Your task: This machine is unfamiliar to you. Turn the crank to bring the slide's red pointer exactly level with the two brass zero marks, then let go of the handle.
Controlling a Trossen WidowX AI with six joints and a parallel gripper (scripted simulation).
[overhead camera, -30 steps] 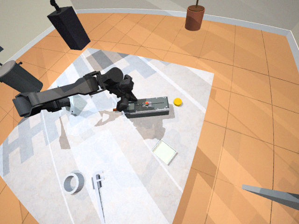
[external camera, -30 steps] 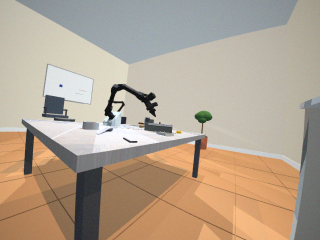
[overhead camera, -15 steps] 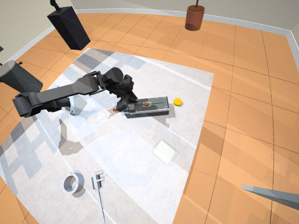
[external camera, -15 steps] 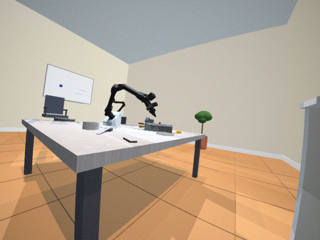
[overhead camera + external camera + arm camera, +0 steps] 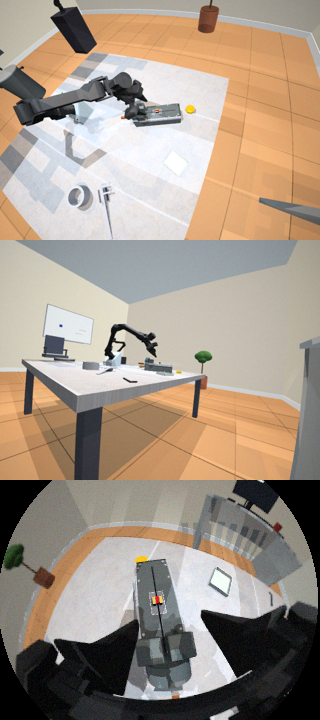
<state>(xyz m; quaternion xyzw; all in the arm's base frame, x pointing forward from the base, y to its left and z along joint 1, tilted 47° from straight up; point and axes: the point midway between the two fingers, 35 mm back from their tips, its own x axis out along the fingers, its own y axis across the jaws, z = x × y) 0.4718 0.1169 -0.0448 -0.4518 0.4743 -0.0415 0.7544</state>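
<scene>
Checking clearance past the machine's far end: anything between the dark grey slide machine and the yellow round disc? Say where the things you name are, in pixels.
Nothing stands between the dark grey slide machine [image 5: 165, 108] [image 5: 145, 580] and the yellow round disc [image 5: 190, 109]; the top view shows just a short strip of tabletop.

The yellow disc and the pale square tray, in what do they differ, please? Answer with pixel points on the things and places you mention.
The yellow disc [image 5: 190, 109] [image 5: 178, 372] [image 5: 141, 559] is round; the pale square tray [image 5: 176, 163] [image 5: 164, 373] [image 5: 220, 582] has four corners. The disc is smaller, the tray larger. The disc is strong yellow, the tray whitish. Both are low and lie flat on the table [image 5: 144, 167] [image 5: 108, 395] [image 5: 95, 580].
</scene>
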